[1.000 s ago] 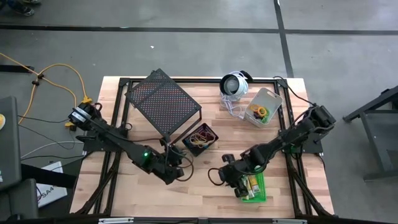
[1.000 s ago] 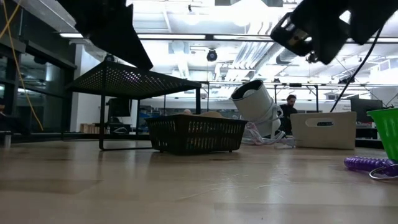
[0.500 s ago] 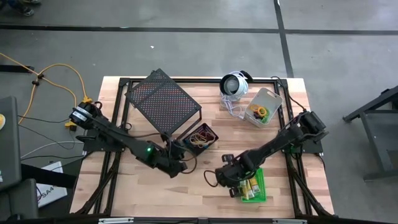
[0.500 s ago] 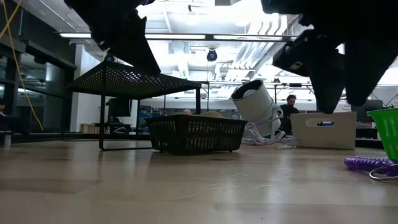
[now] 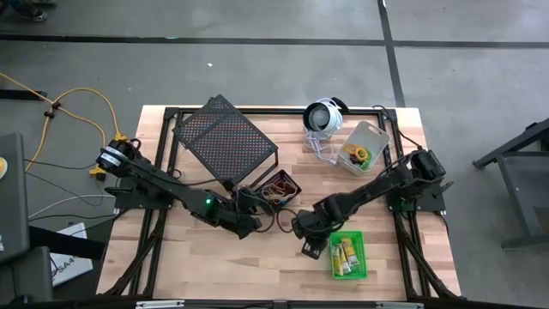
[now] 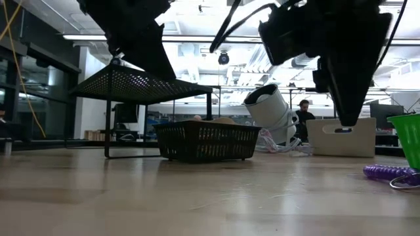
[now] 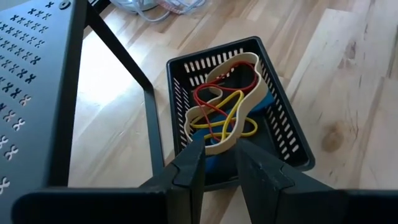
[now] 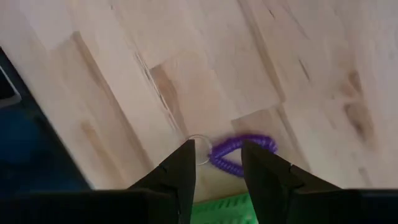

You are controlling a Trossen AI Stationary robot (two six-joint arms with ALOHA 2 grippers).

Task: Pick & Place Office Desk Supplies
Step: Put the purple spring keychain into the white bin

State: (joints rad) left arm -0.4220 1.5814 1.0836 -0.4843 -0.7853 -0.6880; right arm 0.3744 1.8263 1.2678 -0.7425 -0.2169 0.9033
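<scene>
A purple coiled elastic loop (image 8: 241, 153) with a small metal ring lies on the bare wooden table (image 5: 274, 257), just beside the green bin (image 5: 347, 255), which holds little yellow rectangular pieces (image 5: 345, 254). My right gripper (image 8: 217, 158) hangs just above this loop, its two dark fingers parted with a gap between them and nothing held. In the low view the same loop (image 6: 387, 172) rests flat on the wood near the green bin's wall (image 6: 408, 136).

My left gripper (image 7: 216, 163) hovers at the near end of the small black bin (image 7: 283, 127), fingers slightly apart and empty. Inside that bin lie tangled elastic loops (image 7: 219, 112) in cream, red and yellow over something blue.

A grey bin (image 5: 364, 147) stands toward the far right of the table with small coloured pieces inside. Beside it sits a round white-and-black device (image 5: 322, 116) with a pale cord. A large black mesh rack (image 5: 225, 142) stands on the far left part, next to the black bin.

The table is pale butcher-block wood with visible grain and knots, ringed by a black metal frame. It stands on a grey concrete floor, where a yellow cable (image 5: 77, 103) curls to the left. Beyond the table, the low view shows a bright room with ceiling lights, glass partitions and a person (image 6: 306, 113) far off.
</scene>
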